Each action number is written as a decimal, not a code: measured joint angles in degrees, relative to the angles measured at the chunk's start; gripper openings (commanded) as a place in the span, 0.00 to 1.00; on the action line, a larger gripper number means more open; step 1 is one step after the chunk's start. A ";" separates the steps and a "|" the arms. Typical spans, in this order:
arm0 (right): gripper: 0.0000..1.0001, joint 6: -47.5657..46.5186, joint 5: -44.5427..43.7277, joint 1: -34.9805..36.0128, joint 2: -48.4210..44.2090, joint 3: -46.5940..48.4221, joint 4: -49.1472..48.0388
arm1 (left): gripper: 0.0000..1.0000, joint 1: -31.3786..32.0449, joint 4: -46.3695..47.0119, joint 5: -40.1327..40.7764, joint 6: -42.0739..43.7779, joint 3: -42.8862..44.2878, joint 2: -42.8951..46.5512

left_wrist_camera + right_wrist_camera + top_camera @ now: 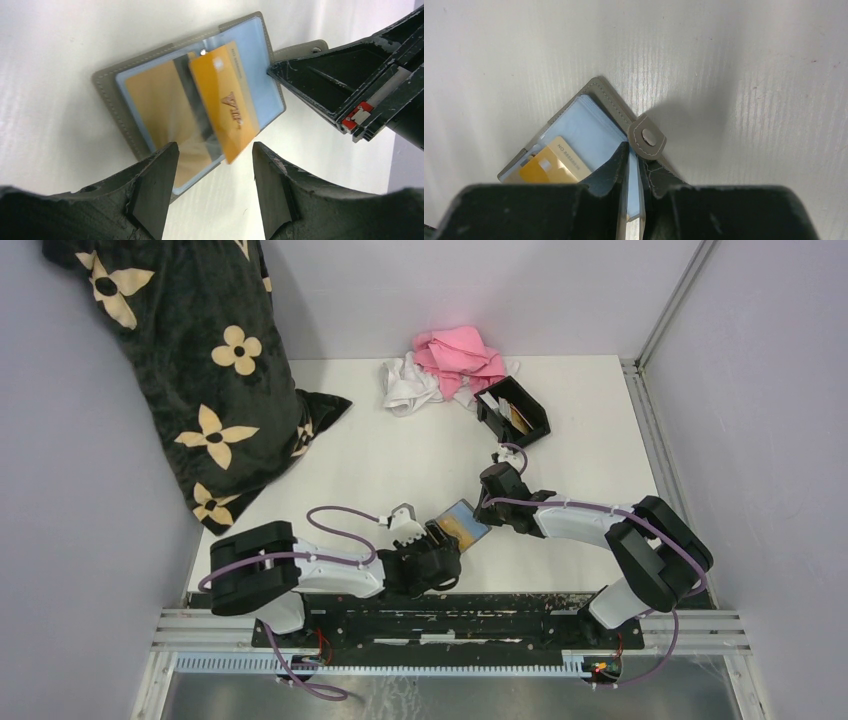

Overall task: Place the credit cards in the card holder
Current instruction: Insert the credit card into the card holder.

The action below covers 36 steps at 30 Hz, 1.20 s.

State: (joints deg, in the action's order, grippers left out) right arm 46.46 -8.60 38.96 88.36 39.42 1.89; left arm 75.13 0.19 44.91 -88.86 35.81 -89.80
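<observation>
Left gripper [215, 155] is spread wide, straddling the orange card [225, 105] that pokes out of the wallet [107, 82], probably putting it in. Right gripper [634, 162] pinches the wallet's edge to pin it. The black box sits well apart, at the back.

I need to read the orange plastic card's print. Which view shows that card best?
Left wrist: the orange plastic card shows face-on, nearly whole, poking from the grey folding wallet. Right wrist shows only one end; top external, a tiny distant patch.
</observation>
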 measured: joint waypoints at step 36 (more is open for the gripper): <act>0.16 0.02 0.87 0.02 0.20 -0.22 -0.94 | 0.67 -0.07 -9.75 -1.07 10.78 -4.37 18.45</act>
State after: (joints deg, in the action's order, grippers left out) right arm 46.48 -7.73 38.98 88.55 39.20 0.95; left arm 75.07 -9.56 43.83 -78.08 31.44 -71.35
